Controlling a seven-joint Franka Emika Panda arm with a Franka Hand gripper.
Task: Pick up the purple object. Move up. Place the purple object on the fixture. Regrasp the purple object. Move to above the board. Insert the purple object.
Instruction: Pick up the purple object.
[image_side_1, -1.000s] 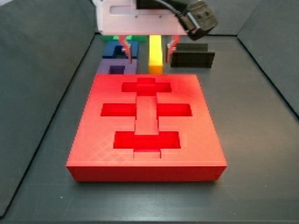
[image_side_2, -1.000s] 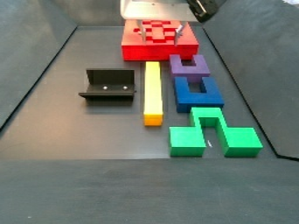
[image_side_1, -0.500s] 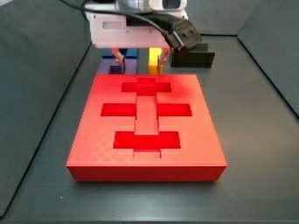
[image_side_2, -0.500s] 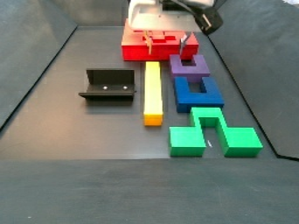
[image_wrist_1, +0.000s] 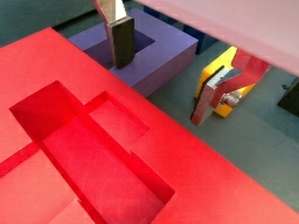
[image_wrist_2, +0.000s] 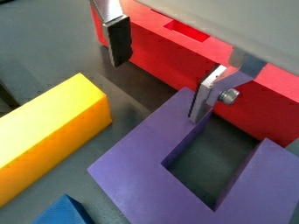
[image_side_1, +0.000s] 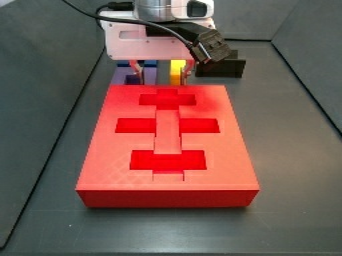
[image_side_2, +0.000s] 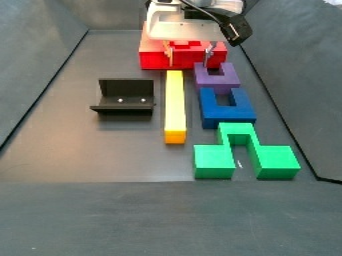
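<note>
Lowered, gripper (image_wrist_2: 163, 74) now straddles purple object (image_wrist_2: 163, 166), open.

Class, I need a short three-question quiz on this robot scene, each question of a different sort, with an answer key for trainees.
1. True or false: the hand already holds the purple object.
2. Which piece lies between the fixture and the blue block?
A) green block
B) yellow bar
C) board
3. Fill in: the hand's fingers stand open over the ____ object, beside the red board.

Key: 1 false; 2 B, the yellow bar; 3 purple.
</note>
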